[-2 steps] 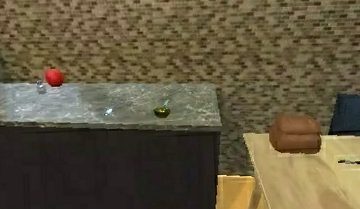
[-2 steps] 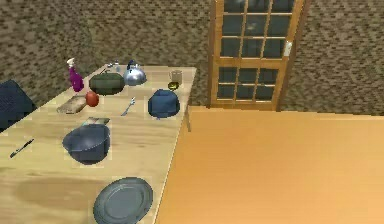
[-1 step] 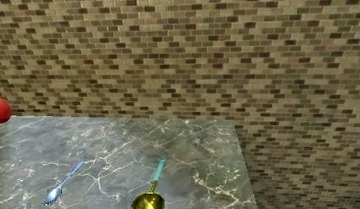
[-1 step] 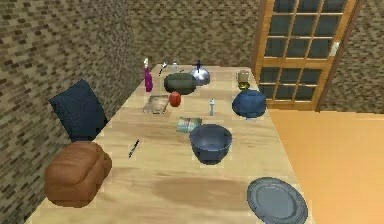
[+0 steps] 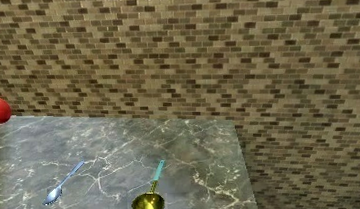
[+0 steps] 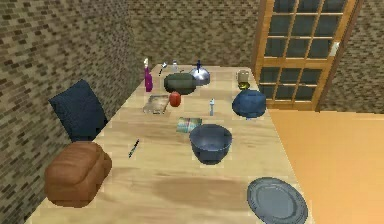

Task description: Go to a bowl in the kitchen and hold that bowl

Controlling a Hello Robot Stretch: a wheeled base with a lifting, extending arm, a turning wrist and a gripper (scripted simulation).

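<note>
Blue-grey bowl [image 6: 211, 141] stands on the wooden table [image 6: 170, 182]; gripper state cannot be told.

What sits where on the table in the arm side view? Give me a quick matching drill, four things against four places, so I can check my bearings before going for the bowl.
All on the wooden table, arm side view.

Things:
1. brown loaf
2. grey plate
3. blue-grey bowl
4. pink bottle

Places:
A. far end, toward the left edge
B. bottom right corner
C. around the middle
D. bottom left corner

Pairs: 1-D, 2-B, 3-C, 4-A.
</note>
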